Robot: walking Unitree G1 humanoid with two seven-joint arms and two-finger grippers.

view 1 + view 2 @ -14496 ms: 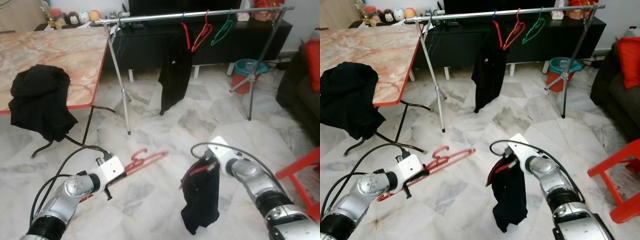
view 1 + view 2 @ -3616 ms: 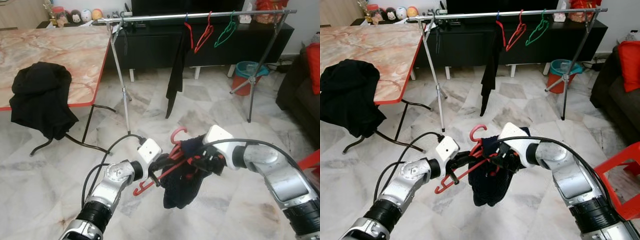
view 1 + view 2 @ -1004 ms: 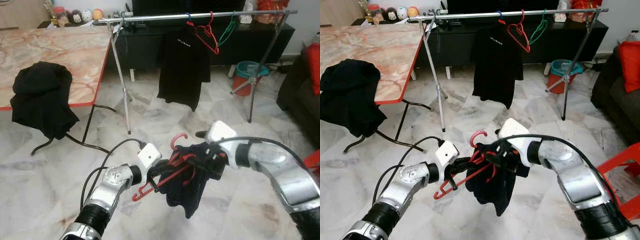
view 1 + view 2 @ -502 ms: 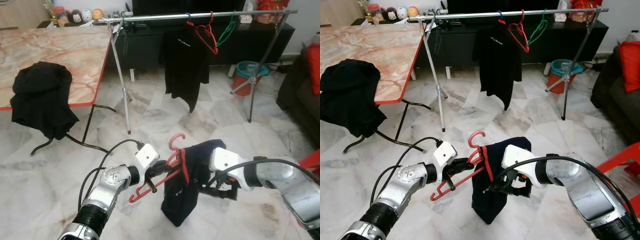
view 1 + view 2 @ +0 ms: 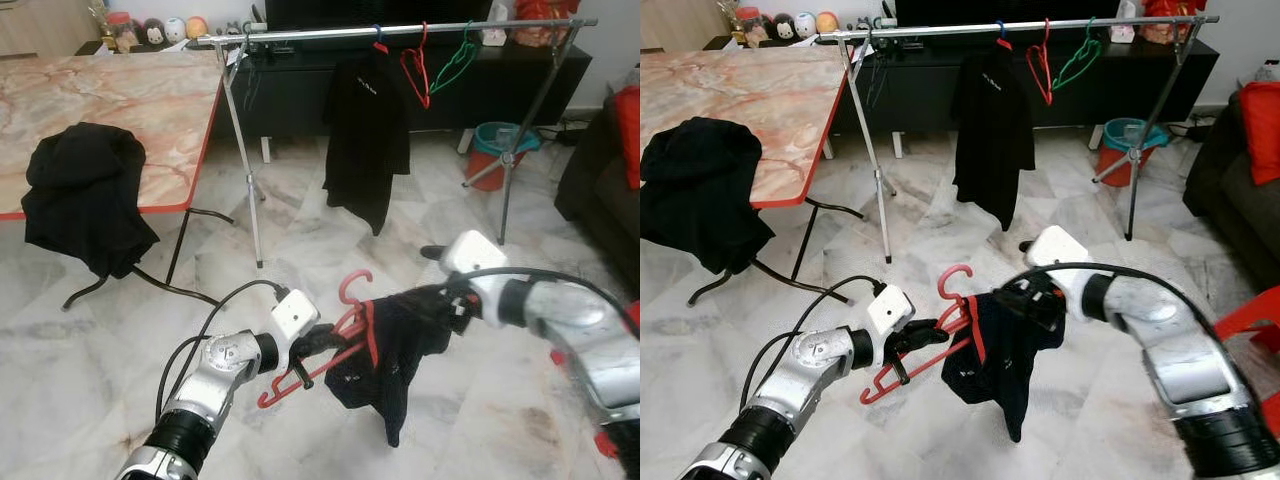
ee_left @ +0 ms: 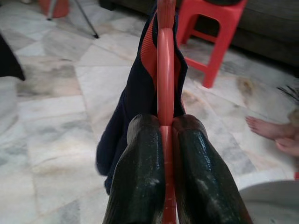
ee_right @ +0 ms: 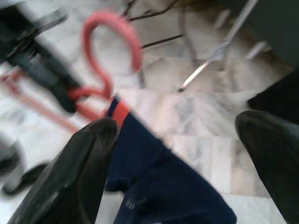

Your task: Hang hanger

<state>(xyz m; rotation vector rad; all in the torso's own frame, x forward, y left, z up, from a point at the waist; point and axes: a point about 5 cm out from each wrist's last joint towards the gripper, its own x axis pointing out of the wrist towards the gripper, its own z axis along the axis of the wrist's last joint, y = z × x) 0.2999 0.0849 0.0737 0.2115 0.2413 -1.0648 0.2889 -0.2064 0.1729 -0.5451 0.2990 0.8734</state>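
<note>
Noted, at ten o'clock in the head views, a marble-topped table (image 5: 130, 100) with a red edge, and a black heap of cloth (image 5: 85, 190) draped over its near corner.

Found the left gripper (image 5: 320, 343) low at seven o'clock, just short of centre, pinched tight on the red hanger (image 6: 165, 84); saw in the left wrist view both black fingers (image 6: 142, 163) pressed against the hanger's bar from either side. Saw the hanger held in the air above the marble floor (image 5: 120, 340), hook uppermost, well short of the clothes rail (image 5: 320, 36).

Saw a navy garment (image 5: 395, 345) with red trim draped on the hanger at six o'clock, sagging below it.

Placed the right gripper (image 5: 428, 298) at four o'clock, at the garment's upper right edge. Saw in the right wrist view its fingers (image 7: 84, 158) spread wide, with the navy cloth between them; could not tell whether either finger touched the cloth.

Noted at twelve o'clock the clothes rail across the far side, carrying a black shirt (image 5: 368, 140), then a spare red hanger (image 5: 415, 70), then a green hanger (image 5: 460, 62).

Noted at two o'clock a teal and red bucket (image 5: 497, 148) beside the rail's right leg.

Made out in the left wrist view a red stool (image 6: 212, 28) and a person's bare foot (image 6: 266, 128).
</note>
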